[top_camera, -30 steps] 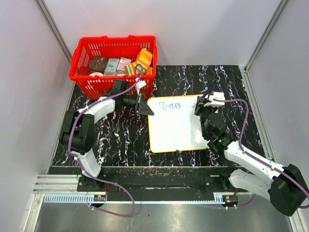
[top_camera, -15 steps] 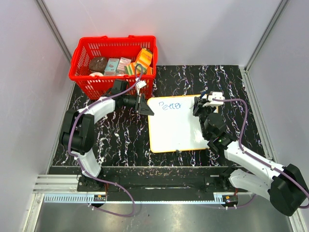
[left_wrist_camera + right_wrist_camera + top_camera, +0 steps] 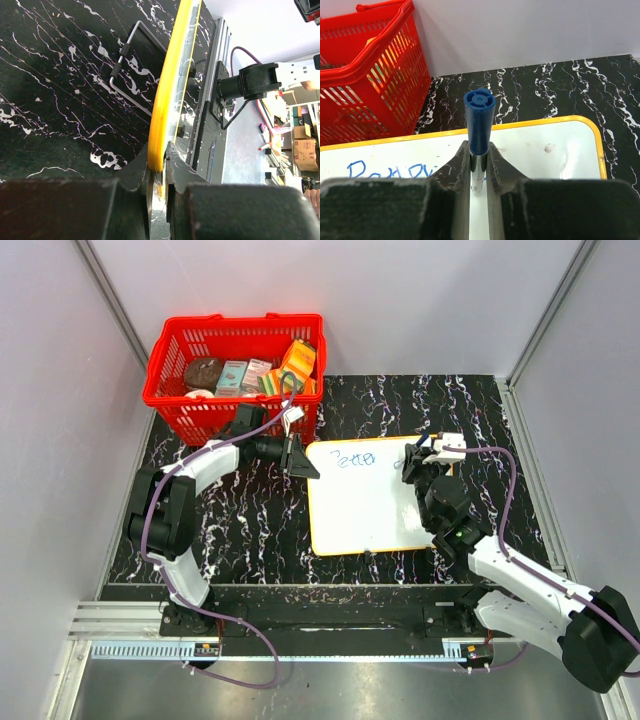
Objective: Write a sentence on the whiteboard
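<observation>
Between the fingers of the right hand (image 3: pixel 479 150) the marker (image 3: pixel 479 117) is pinched, blue end up, over the whiteboard (image 3: pixel 365 510); the sentence (image 3: pixel 353 459), one blue word and the start of a second, lies just left of that hand. The left hand (image 3: pixel 159 172) clamps the whiteboard's yellow rim at a corner. For clean letters, I'd hold that clamp firm, press the tip lightly, and keep the second word a gap right of the first.

Glossy smooth whiteboard (image 3: pixel 365 508), plastic basket (image 3: pixel 200 416), marbled table (image 3: pixel 250 532)

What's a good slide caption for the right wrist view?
Right fingers clamp a blue marker over the yellow-rimmed whiteboard, red basket behind.
</observation>
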`<state>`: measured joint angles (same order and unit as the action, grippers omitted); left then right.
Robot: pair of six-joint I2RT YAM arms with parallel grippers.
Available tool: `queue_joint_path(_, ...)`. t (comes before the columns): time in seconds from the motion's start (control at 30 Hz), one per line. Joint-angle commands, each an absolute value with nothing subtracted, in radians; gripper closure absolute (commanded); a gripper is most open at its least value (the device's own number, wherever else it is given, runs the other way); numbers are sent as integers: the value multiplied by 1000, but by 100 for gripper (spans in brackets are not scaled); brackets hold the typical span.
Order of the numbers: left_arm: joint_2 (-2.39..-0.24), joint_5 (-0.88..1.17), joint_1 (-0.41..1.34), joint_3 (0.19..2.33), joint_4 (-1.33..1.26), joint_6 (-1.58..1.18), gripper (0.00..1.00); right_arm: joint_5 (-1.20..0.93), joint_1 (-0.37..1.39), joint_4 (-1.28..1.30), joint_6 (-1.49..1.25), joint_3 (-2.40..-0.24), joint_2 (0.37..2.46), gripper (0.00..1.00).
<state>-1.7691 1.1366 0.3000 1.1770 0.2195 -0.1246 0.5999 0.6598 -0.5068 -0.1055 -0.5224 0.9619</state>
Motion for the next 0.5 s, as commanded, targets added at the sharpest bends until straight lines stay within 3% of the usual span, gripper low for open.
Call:
queue_joint_path(0.0, -1778, 1002, 310, 1212, 172, -17, 100, 649, 653, -499, -100, -540, 957, 100)
queue_joint_path(0.47, -1778, 1002, 310, 1215, 173, -17, 100, 672, 650, -552, -52, -569, 945, 100)
